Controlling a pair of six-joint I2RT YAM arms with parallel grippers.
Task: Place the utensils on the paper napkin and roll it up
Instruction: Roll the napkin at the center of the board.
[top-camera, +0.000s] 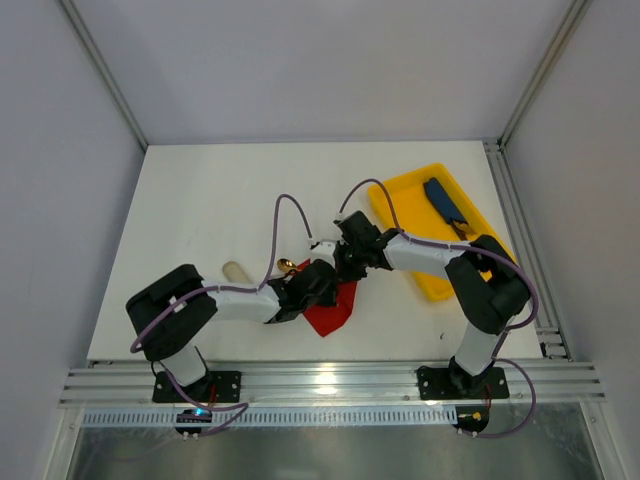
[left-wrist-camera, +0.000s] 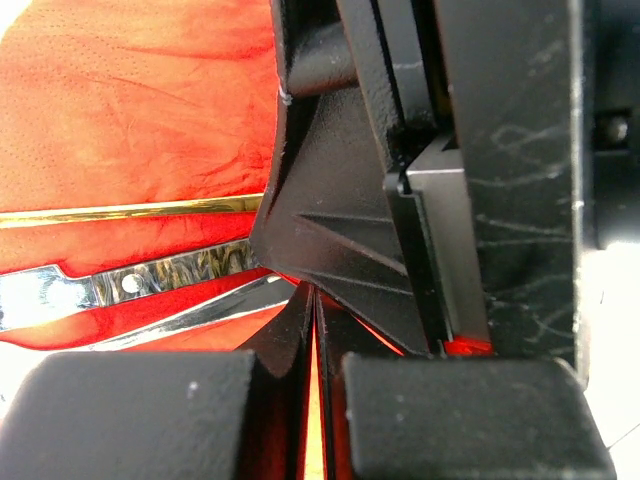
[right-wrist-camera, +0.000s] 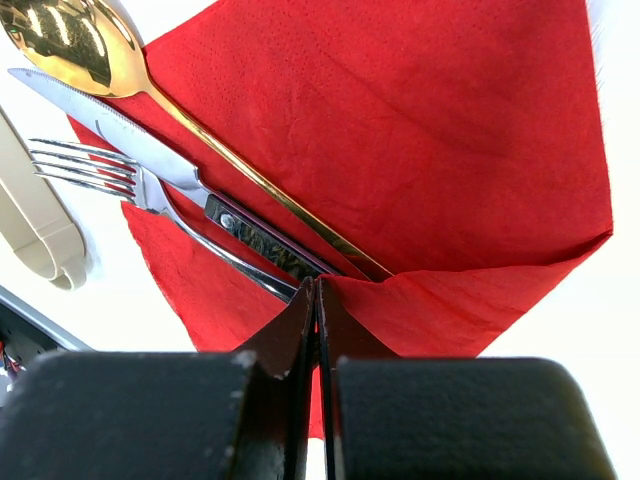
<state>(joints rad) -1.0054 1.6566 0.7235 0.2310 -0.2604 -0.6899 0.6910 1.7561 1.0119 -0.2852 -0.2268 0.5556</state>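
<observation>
On the white table, a pale beige translucent sleeve is lying left of the middle, just beside the left arm. The left gripper is reaching toward the middle with its fingers pressed together. A red glow is showing through the slit between them, but I cannot tell whether paper is caught there. It is sitting close against the black body of the right gripper.

Next, a shiny gold spoon, a silver knife with a mottled handle and a silver fork are lying side by side, diagonally, on the thin bright red paper napkin. Their heads are sticking out past its edge over the table. The right gripper's fingers are pinching together on the napkin's folded-up edge, right at the handle ends.

Farther right, a yellow rectangular plastic tray is sitting on the table, with a flat dark-blue oblong item lying in it.
</observation>
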